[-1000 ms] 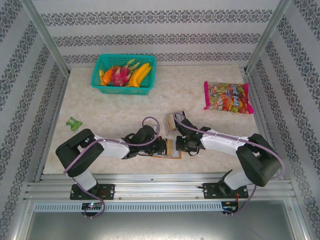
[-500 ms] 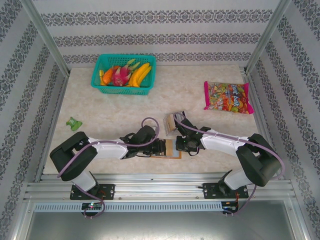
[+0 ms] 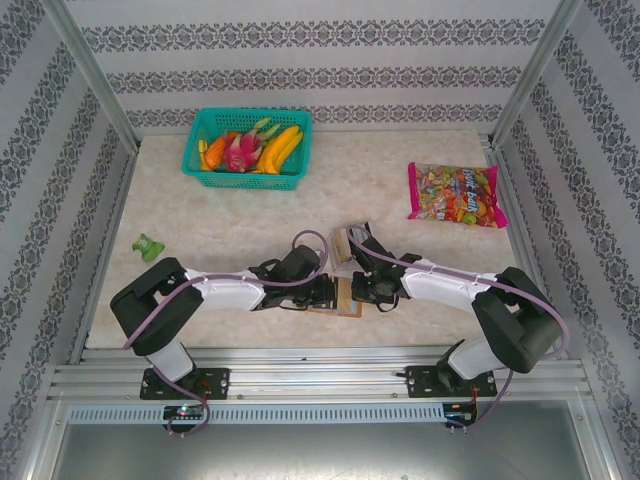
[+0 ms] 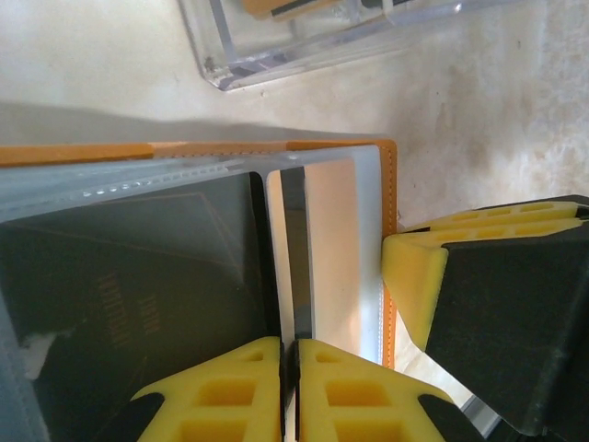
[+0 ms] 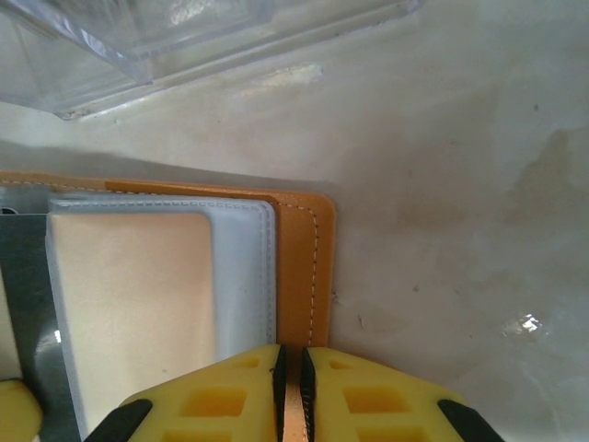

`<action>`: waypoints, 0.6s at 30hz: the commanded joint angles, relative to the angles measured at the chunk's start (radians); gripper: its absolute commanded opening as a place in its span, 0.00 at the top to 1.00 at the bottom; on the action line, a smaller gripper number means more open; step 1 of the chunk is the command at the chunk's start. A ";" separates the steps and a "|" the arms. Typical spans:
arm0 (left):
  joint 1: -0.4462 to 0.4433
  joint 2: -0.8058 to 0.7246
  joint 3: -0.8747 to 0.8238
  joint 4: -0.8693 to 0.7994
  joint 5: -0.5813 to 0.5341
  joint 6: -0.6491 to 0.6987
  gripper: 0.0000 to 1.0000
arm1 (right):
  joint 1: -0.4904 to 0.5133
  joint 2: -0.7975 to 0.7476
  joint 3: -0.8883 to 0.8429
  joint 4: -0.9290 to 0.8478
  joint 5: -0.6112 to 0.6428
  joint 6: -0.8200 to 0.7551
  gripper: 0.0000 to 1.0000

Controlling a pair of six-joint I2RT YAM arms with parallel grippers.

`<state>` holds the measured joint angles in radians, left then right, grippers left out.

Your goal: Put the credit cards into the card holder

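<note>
The right gripper (image 5: 293, 391) pinches the orange wallet (image 5: 299, 267) at its 3 o'clock edge. The left gripper (image 4: 290, 387), coming from 9 o'clock, is closed on a dark card (image 4: 296, 239).

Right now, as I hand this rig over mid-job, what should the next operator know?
Left gripper: shut on a thin dark card, seen edge-on at the clear sleeves.
Right gripper: shut on the orange cover edge of the card holder, which lies open on the table.
Done: a second dark card seems already sleeved.
Left: push the held card home and release. The clear box sits just beyond the holder, contents unclear.
</note>
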<state>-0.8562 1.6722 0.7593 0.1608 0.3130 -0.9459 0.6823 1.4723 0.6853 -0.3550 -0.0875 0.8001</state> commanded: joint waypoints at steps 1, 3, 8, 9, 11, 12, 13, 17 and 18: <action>-0.025 0.022 0.028 -0.017 0.016 0.027 0.87 | -0.007 0.047 -0.032 0.005 -0.002 -0.008 0.83; -0.026 0.030 0.033 -0.019 0.019 0.029 0.87 | -0.006 0.039 -0.031 0.006 -0.006 -0.007 0.83; -0.027 0.038 0.049 -0.040 0.021 0.039 0.83 | -0.008 -0.003 -0.028 -0.008 0.015 -0.002 0.81; -0.028 0.035 0.051 -0.048 0.016 0.041 0.81 | -0.010 -0.006 -0.029 -0.014 0.018 -0.002 0.81; -0.029 0.023 0.048 -0.064 0.002 0.042 0.77 | -0.014 -0.011 -0.032 -0.018 0.020 -0.002 0.81; -0.029 0.012 0.045 -0.075 -0.011 0.044 0.74 | -0.015 -0.015 -0.035 -0.017 0.021 -0.001 0.81; -0.029 0.001 0.042 -0.089 -0.023 0.046 0.71 | -0.015 -0.018 -0.038 -0.016 0.021 -0.001 0.81; -0.029 -0.057 0.019 -0.156 -0.105 0.052 0.64 | -0.016 -0.039 -0.039 -0.022 0.026 0.001 0.80; -0.029 -0.074 0.010 -0.170 -0.124 0.052 0.62 | -0.015 -0.046 -0.035 -0.024 0.028 0.000 0.80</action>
<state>-0.8673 1.6569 0.7849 0.0784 0.2691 -0.9169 0.6823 1.4483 0.6716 -0.3443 -0.0910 0.8005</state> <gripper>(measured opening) 0.372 0.196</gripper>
